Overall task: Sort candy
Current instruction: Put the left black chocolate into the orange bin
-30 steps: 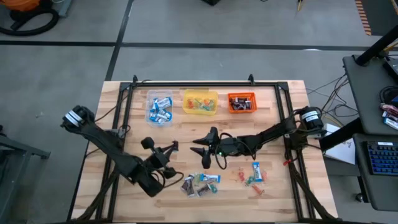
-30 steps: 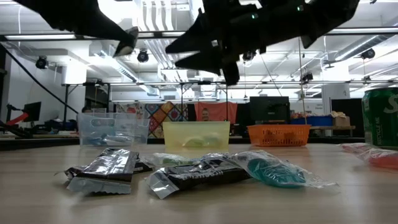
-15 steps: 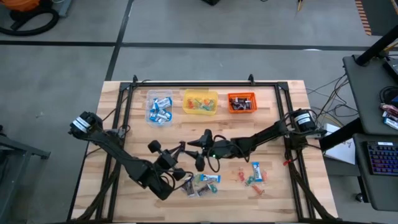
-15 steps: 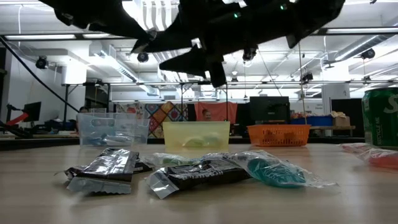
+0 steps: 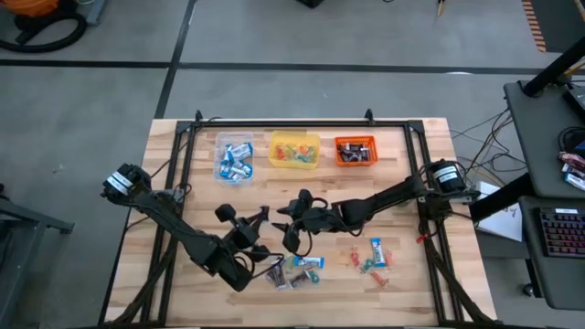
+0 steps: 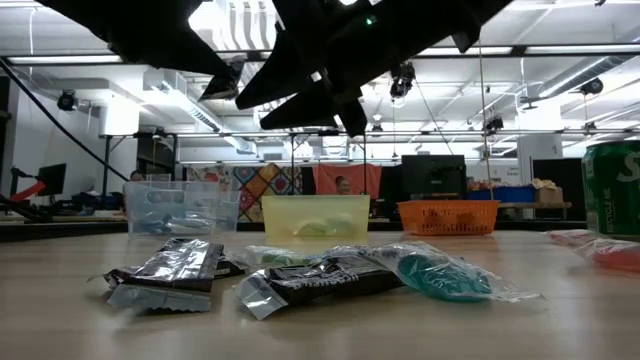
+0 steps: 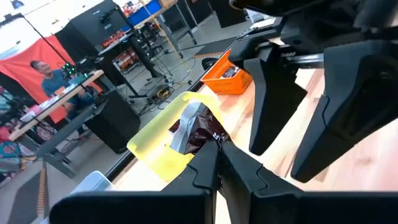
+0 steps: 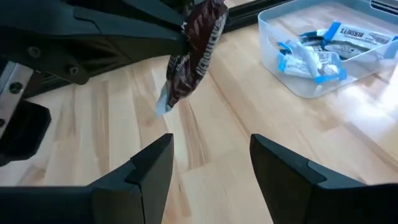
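Dark brown wrapped candy pinched in the left gripper, hanging clear of the desk near its middle; white print on the wrapper, not readable. Right gripper just beside it, fingers spread wide, facing the dangling candy without touching. Loose pile of candy toward the desk's near edge: dark brown and blue-and-white wrappers together. Second scatter nearer the near right corner, small red and green pieces around one blue-and-white piece. Along the far edge, three tubs in a row: clear tub with blue-and-white candy, lettering partly legible as "S.A", rest unclear; yellow tub with small mixed-colour pieces; orange tub with dark pieces. Green can at the desk's right side in the low view, white letter "S" visible. Person seated at a bench in the room beyond.
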`<state>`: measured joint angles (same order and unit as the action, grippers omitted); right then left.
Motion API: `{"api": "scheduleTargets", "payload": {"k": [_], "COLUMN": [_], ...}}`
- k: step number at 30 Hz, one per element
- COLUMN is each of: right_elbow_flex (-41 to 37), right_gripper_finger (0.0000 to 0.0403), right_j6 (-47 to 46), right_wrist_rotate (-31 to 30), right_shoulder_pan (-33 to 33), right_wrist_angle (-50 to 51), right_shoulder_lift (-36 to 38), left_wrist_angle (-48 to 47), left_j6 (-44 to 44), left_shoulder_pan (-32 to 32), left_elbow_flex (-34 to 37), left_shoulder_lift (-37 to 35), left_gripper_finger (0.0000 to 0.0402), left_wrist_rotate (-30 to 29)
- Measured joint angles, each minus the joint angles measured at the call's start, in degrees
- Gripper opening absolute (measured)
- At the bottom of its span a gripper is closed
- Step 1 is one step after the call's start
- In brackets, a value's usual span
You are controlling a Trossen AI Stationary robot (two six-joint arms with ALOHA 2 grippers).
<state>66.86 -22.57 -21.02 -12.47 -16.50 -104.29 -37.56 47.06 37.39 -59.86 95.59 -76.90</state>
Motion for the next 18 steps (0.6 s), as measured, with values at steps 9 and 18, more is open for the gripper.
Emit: {"api": "scheduleTargets", "payload": {"k": [9, 18], "right_elbow_flex": [1.44, 1.35], "right_gripper_finger": [0.0203, 0.0203], "right_j6": [0.13, -1.53], "right_wrist_rotate": [0.02, 0.00], "right_shoulder_pan": [-0.41, -0.39], "right_wrist_angle": [-1.78, -6.13], "right_shoulder_lift": [-0.01, -0.13], "left_wrist_angle": [-0.08, 6.65], "left_j6": [3.80, 4.97], "left_shoulder_pan": [0.00, 0.00], "left_elbow_flex": [1.91, 1.95], "left_shoulder_lift": [-0.02, 0.17], "left_gripper_finger": [0.0000, 0.0000], "left_wrist_rotate": [1.46, 0.05]}}
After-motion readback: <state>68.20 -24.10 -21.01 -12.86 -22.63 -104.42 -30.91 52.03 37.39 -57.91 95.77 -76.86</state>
